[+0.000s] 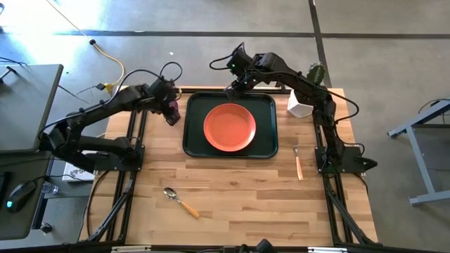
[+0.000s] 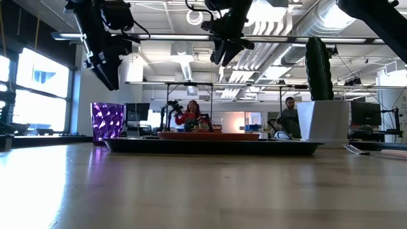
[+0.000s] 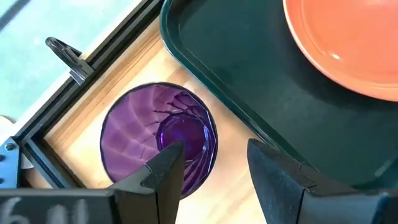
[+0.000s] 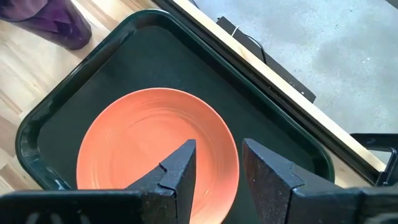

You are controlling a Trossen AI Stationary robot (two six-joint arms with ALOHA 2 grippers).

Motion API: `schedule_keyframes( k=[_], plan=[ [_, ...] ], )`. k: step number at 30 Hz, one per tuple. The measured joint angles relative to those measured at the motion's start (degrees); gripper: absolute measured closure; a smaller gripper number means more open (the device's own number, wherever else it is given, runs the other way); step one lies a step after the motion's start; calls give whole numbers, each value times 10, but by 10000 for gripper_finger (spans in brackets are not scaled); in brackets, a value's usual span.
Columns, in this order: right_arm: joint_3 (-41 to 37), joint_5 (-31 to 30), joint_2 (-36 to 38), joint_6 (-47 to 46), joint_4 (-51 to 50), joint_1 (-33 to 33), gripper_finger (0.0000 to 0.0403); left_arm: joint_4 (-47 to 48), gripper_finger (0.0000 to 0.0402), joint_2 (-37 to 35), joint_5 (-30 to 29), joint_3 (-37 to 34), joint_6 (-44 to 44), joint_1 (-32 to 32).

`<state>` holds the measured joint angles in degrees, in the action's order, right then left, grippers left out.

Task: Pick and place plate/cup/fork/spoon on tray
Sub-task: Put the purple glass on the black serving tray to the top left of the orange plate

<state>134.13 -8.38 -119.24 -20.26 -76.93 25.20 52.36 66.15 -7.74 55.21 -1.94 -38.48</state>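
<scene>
My left fingers point(image 3: 168, 177) stand apart with nothing between them, hanging over the purple cup point(image 3: 158, 140); one finger sits above the cup's rim, the other outside it toward the tray point(image 3: 249, 106). From above, the left gripper point(image 1: 169, 111) hovers over the surface's point(image 1: 239, 190) back-left part, with the cup point(image 1: 172, 110) just beside the tray's left rim but not on it. The level view shows the cup point(image 2: 107, 123) standing upright on the wood, with the left gripper point(image 2: 105, 63) above it and no contact.

My right fingers point(image 4: 180, 171) are also parted and empty, held above the far side of the tray, looking down on the orange-red plate point(image 4: 158, 146). The plate point(image 1: 229, 127) already lies flat in the middle of the tray point(image 1: 193, 144), so I judge that item done. The right gripper point(image 1: 233, 90) is near the tray's far rim, clear of everything.

I take the cup to be the step in hand. The next move calls for lowering the left fingers so they straddle the cup wall, closing, lifting, and carrying it a short way over the raised rim onto bare tray beside the plate.

Count: one plate, one cup, one tray, one fork point(image 1: 298, 161) on the surface right of the tray, one spoon point(image 1: 179, 201) near the front left. A white pot point(image 1: 300, 104) stands by the tray's far-right corner.
</scene>
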Motion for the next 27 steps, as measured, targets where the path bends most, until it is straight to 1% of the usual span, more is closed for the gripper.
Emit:
schedule_keyframes(
  k=[4,8,27],
  plan=[
    [0,0,0,12,0,-1,279,54,236,29,18,33,-8,-18],
    [0,0,0,13,0,-1,279,72,236,55,20,38,-9,-30],
    [0,0,0,13,0,-1,279,76,236,142,27,38,-4,-31]
  ],
)
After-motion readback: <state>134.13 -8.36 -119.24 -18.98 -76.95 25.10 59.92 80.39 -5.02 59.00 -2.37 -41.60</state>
